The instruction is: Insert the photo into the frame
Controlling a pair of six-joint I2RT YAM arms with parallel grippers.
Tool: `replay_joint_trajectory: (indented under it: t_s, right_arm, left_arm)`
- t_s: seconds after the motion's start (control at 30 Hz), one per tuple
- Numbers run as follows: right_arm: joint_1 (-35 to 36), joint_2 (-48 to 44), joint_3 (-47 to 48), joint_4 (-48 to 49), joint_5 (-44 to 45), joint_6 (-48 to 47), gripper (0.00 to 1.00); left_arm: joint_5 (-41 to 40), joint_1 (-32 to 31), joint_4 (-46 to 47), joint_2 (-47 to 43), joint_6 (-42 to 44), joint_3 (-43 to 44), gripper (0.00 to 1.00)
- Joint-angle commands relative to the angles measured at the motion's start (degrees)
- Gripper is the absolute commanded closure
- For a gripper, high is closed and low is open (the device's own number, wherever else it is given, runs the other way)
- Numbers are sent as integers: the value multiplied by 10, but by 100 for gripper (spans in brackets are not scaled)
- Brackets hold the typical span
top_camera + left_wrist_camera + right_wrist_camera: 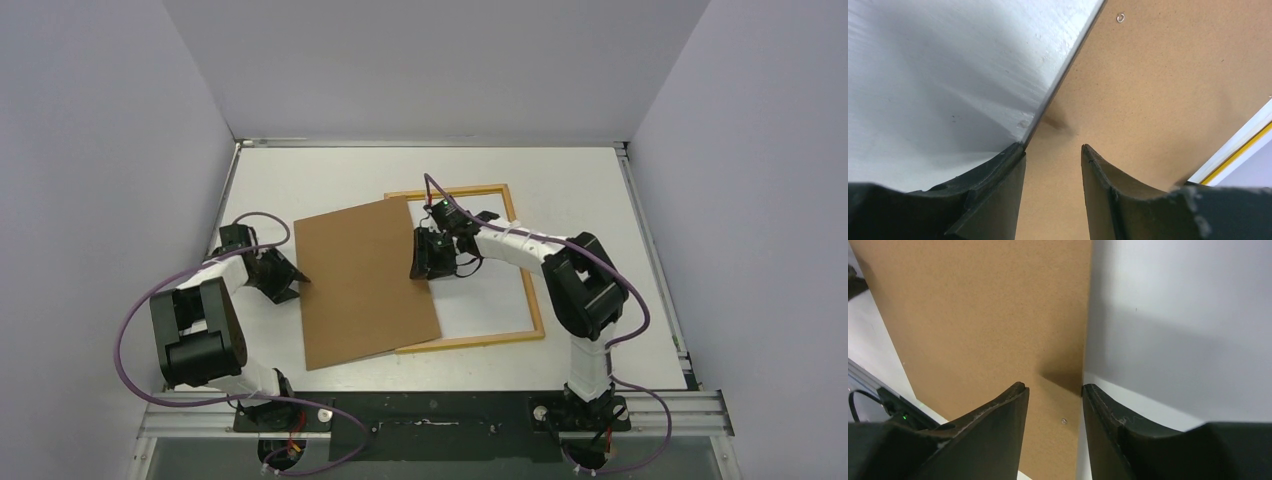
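The frame (490,340) lies flat at centre right with its light-wood back up. A yellow and white strip of it shows in the left wrist view (1243,150). The plain brown backing board (365,285) lies tilted, with its right part over the frame's left side. The photo's printed face is not in view. My left gripper (298,283) is at the board's left edge, open, with its jaws astride that edge (1053,147). My right gripper (420,255) is at the board's right edge, open, with one jaw over the board (973,330) and one over the white surface (1053,386).
The white table (560,170) is walled by grey panels at the left, back and right. A metal rail (440,410) runs along the near edge by the arm bases. Small metal eyelets sit on the board (1120,18), one between the right jaws (1063,421).
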Motion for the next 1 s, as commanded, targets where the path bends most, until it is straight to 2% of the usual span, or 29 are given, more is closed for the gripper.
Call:
replay_joint_trajectory:
  t_s: [0.0, 0.13, 0.33, 0.53, 0.73, 0.97]
  right_arm:
    - [2, -64, -23, 10, -34, -13, 53]
    - [-2, -76, -38, 10, -30, -15, 44]
    - [-13, -83, -69, 28, -51, -9, 39]
    - [-21, -92, -88, 28, -34, -7, 35]
    - [-21, -84, -99, 49, -69, -4, 36]
    - [-22, -70, -118, 139, -146, 11, 44]
  left_arm:
    - [35, -13, -45, 11, -2, -13, 57]
    - [32, -13, -48, 12, -1, -13, 57]
    - [26, -13, -51, 12, 2, -12, 57]
    - [20, -13, -56, 11, 3, -11, 57]
    - [17, -13, -61, 6, 4, -8, 56]
    - [24, -13, -66, 12, 12, -1, 56]
